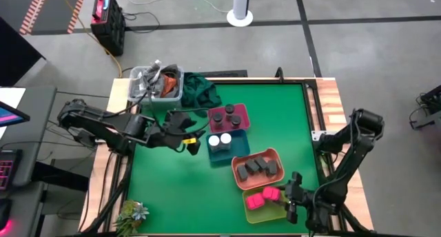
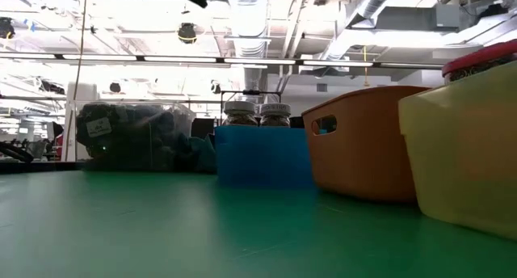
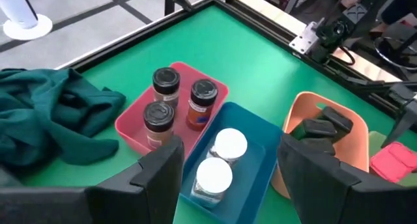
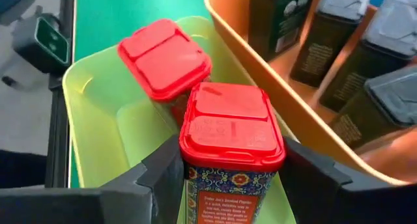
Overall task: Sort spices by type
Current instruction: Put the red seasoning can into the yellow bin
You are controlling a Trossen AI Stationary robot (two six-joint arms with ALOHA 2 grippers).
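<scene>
Three dark-capped jars (image 3: 174,97) stand in the pink tray (image 3: 130,129). Two white-capped jars (image 3: 221,160) stand in the blue tray (image 3: 257,142), and several dark grey boxes (image 1: 259,167) lie in the salmon tray (image 1: 239,175). One pink-lidded block (image 4: 163,58) stands in the yellow-green tray (image 4: 98,100). A second pink block (image 4: 231,123) is over that tray, with my right gripper (image 4: 231,178) shut on it. My left gripper (image 3: 228,185) hangs open above the table beside the blue tray, with nothing between its fingers. My right gripper pinches the pink block between its two fingers, on two opposite sides of the patterned body just under the lid (image 4: 195,178). The fingers slant down from the table's right. The block stands upright over the yellow-green tray; its bottom is hidden.
A clear bin (image 1: 157,83) of grey clutter and a dark green cloth (image 1: 201,91) lie at the table's far left. A small plant (image 1: 132,213) sits at the near left corner. Bare green mat (image 1: 165,189) lies left of the trays.
</scene>
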